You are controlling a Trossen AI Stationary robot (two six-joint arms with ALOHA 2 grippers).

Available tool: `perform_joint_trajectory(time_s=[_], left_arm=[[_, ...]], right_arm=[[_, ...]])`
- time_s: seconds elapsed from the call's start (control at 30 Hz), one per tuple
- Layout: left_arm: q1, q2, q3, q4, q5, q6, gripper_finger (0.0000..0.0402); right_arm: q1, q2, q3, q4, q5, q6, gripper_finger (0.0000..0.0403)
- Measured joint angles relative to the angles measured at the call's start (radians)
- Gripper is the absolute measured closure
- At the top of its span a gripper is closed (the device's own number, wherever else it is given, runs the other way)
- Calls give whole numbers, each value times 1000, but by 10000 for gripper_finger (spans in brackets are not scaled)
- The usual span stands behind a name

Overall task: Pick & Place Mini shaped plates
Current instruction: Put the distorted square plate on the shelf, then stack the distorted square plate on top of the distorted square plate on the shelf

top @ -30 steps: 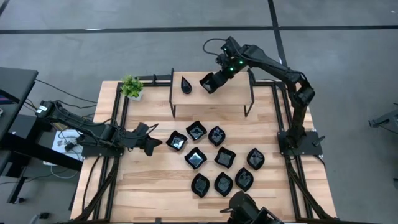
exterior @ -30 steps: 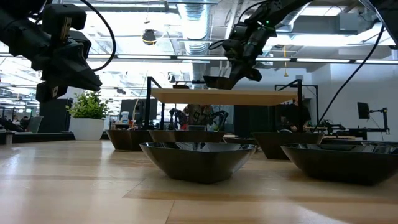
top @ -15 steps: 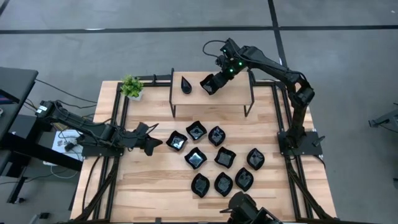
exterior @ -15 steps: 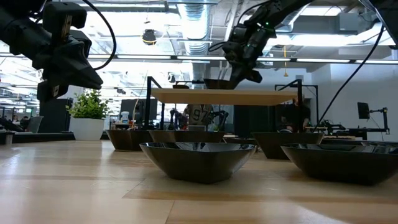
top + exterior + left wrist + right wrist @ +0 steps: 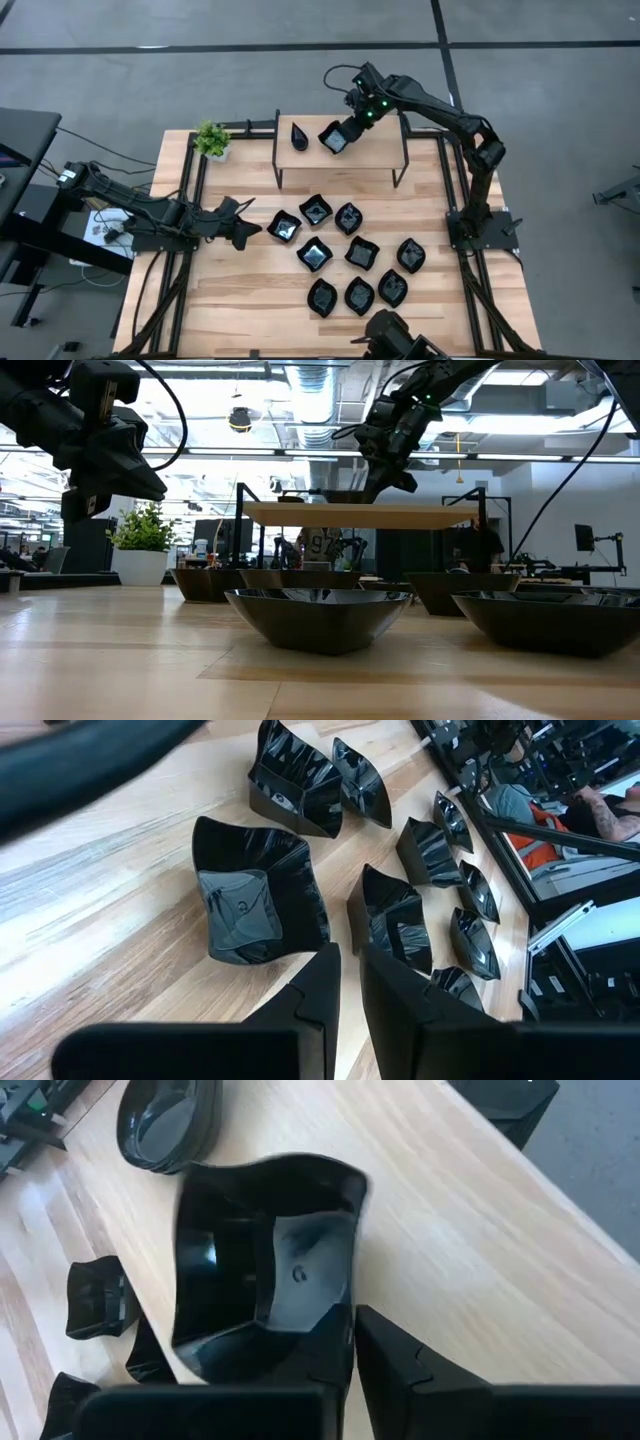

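Right gripper (image 5: 350, 1342) on wavy-edged square plate (image 5: 265, 1260), grip apparently closed.

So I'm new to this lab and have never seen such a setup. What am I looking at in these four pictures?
It is a robot with two dark arms at a wooden table, each ending in a two-finger gripper. One picture looks straight down, one looks level along the tabletop, and two come from cameras on the wrists. The right gripper is over a small raised shelf, its fingers pinching the rim of a wavy-edged square plate. A teardrop plate already lies on that shelf. The left gripper waits, shut, beside nine more black plates on the table. A small green plant stands at a corner.
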Motion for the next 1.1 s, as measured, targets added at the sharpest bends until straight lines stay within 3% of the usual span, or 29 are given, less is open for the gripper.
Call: perform_joint_trajectory(time_s=[0.4,0.57,0.87,1.1], left_arm=[[0,0,0,7,0,0,357],[0,0,0,7,0,0,357],[0,0,0,7,0,0,357],[0,0,0,7,0,32,357]], right_arm=[[-12,0,31,-19,0,-22,353],[7,-44,131,-169,1,-59,353],[252,-263,93,-465,0,-57,353],[485,-416,-155,-467,97,184,353]])
